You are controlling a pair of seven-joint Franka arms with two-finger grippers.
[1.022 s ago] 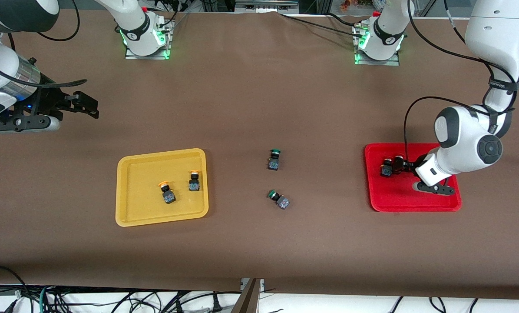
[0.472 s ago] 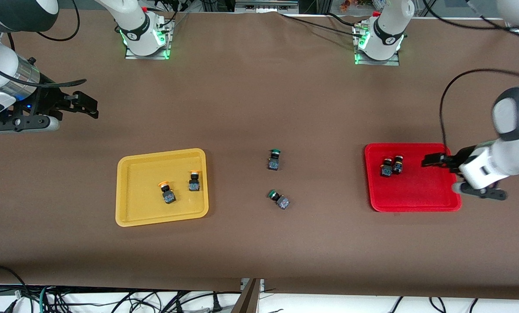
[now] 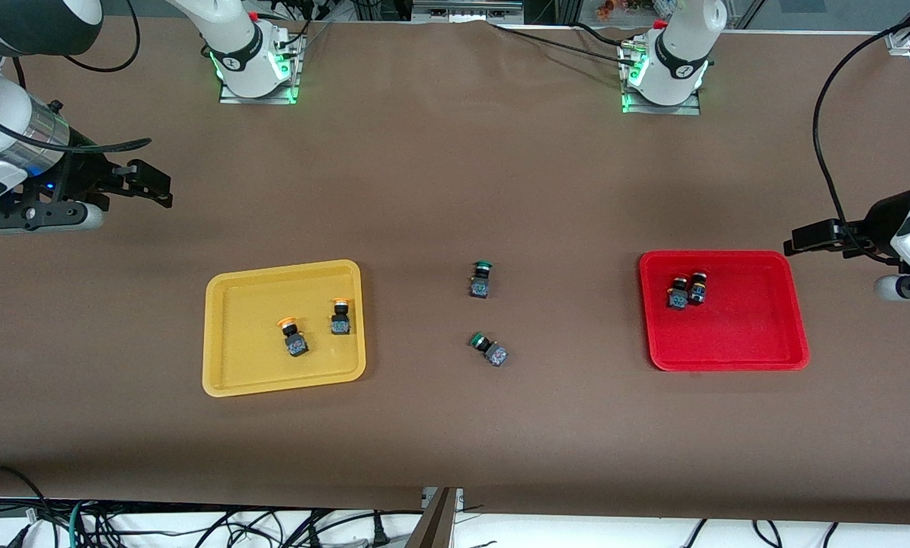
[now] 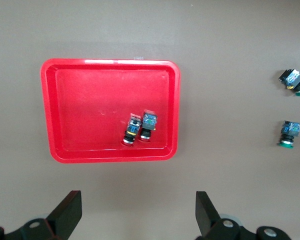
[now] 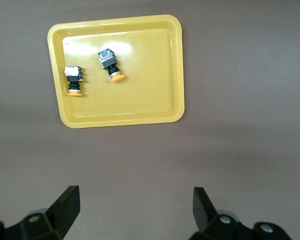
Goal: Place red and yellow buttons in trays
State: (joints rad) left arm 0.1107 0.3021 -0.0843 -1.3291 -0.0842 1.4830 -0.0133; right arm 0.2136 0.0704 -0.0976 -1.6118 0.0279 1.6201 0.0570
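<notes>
The right arm waits at its end of the table, elbow bent and wrist turned inward, so that the right gripper (image 3: 148,183) hangs over bare brown tabletop (image 3: 424,183) between its base (image 3: 255,65) and the yellow tray (image 3: 218,335). Its fingers (image 5: 65,204) stand wide apart with nothing between them, as the right wrist view shows.

The yellow tray lies toward the right arm's end of the table, about midway between the table's base edge and its camera edge. Two yellow-capped buttons rest inside it, apart from each other: one yellow button (image 3: 293,336) near the tray's middle, tipped on its side, and a second yellow button (image 3: 340,315) close to the rim facing the table's centre.

On the bare tabletop between the trays sit two green-capped buttons, well apart from both trays: one green button (image 3: 480,279), and the other green button (image 3: 489,348) nearer the camera edge.

The red tray (image 3: 759,335) lies toward the left arm's end. Two red buttons (image 3: 686,290) rest side by side, touching, in the corner nearest the bases and the table's centre.

The left arm reaches in high from the table's end edge. The left gripper (image 3: 801,245) hangs just outside the red tray's corner, fingers (image 4: 204,210) spread wide and empty.
</notes>
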